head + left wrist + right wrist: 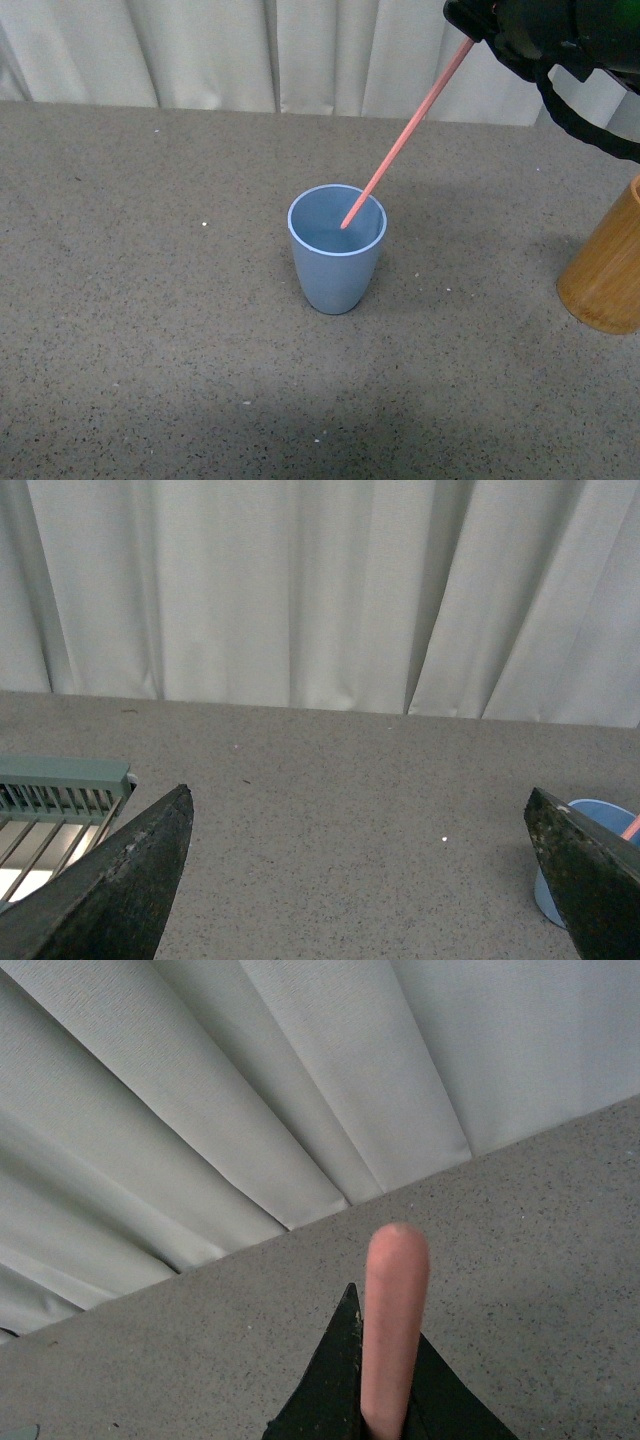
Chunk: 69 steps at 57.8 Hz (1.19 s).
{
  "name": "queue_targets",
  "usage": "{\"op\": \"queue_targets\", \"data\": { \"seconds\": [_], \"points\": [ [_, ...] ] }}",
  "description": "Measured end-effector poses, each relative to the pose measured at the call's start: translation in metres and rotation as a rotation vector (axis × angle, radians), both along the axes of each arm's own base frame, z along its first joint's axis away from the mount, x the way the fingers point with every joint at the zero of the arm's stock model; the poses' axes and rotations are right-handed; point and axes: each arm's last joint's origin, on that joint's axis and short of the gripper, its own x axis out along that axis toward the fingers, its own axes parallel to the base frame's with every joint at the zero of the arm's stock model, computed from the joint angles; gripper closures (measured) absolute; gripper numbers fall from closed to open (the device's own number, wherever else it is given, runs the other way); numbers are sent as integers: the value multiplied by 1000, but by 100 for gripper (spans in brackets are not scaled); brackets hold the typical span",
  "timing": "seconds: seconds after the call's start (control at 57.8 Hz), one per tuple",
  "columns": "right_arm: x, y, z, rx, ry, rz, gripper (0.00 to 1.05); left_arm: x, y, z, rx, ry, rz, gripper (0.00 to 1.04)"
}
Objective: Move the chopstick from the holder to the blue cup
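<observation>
Near the middle of the counter (150, 350) stands the blue cup (337, 250), with the chopstick (405, 135) slanting up out of it toward the far right corner. The right gripper (470, 30), reaching in high from the right, pinches its upper end. At the right edge sits the holder (607, 272). The left gripper (360, 880) hovers with fingers spread, holding nothing.

Right arm: black end effector (478, 28) enters at the upper right of the front view, raised well above the surface, a ribbed black cable looping beneath it. Its dark fingers (335, 1385) are closed on one long, thin salmon-pink chopstick (405, 132), held tilted.

Left arm: end effector (365, 875) has dark fingers (120, 885) spread wide, gripping nothing.
</observation>
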Motion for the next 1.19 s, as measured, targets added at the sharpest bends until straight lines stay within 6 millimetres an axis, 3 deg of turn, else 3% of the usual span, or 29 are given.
{"op": "queue_targets", "data": {
  "seconds": [0.277, 0.415, 0.502, 0.657, 0.796, 0.9, 1.003, 1.09, 1.194],
  "points": [
    [4, 8, 1, -22, -2, -7, 101, 0, 0, 0, 0, 0, 0, 7],
    [2, 13, 2, -31, -13, 23, 80, 0, 0, 0, 0, 0, 0, 7],
    [0, 14, 3, -41, -10, 29, 59, 0, 0, 0, 0, 0, 0, 7],
    [-9, 2, 12, -61, -46, -21, 33, 0, 0, 0, 0, 0, 0, 7],
    [-41, -41, 17, -280, -271, -39, 53, 0, 0, 0, 0, 0, 0, 7],
    [-86, -92, 12, -430, -316, -43, 71, 0, 0, 0, 0, 0, 1, 7],
    [-138, -134, -11, -502, -276, -22, 89, 0, 0, 0, 0, 0, 0, 7],
    [-185, -149, -33, -533, -142, -23, 104, 0, 0, 0, 0, 0, 0, 7],
    [-211, -149, -23, -536, -190, -21, 104, 0, 0, 0, 0, 0, 0, 7]
  ]
}}
